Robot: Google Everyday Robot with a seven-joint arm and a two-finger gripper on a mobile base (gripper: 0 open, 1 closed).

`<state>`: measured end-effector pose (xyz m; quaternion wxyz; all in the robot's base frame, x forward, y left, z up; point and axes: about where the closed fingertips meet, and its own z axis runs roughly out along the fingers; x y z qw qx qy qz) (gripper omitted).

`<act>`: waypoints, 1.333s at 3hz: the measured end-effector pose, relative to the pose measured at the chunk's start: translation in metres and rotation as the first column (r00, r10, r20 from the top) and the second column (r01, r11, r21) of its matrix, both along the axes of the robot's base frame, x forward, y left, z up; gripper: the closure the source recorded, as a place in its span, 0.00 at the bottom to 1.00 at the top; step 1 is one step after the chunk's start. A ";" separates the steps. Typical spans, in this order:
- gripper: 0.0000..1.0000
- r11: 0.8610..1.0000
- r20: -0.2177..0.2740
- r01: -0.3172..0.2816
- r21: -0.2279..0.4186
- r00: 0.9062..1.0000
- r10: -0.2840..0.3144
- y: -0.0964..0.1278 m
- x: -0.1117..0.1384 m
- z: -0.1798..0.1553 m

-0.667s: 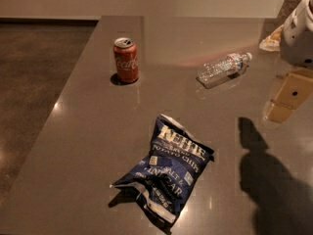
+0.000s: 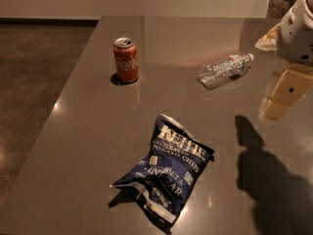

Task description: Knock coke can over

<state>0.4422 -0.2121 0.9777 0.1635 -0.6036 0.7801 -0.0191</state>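
I see the coke can [image 2: 126, 60] upright, upper left on the table [image 2: 93, 136].
My gripper [image 2: 282, 97] hangs at the right edge, well apart from it; its jaws are open.

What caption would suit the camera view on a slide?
Coke can upright on the table, gripper at the right edge, bottle lying between them, chip bag in front.

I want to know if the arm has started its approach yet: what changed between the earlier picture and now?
The end effector moved slightly left. The end effector hangs above the grey table at the right side of the view, as before, well apart from the upright red metal coke can. The clear plastic water bottle, lying on its side, and the crumpled blue chip bag kept their places.
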 end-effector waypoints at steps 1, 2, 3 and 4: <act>0.00 0.997 0.000 -0.053 0.064 0.999 0.053 0.023 0.018 0.000; 0.00 0.978 0.002 -0.111 0.174 0.994 0.112 0.051 0.042 -0.001; 0.00 0.944 0.012 -0.140 0.299 0.990 0.143 0.098 0.075 -0.007; 0.00 0.924 0.023 -0.105 0.367 0.994 0.104 0.128 0.102 -0.013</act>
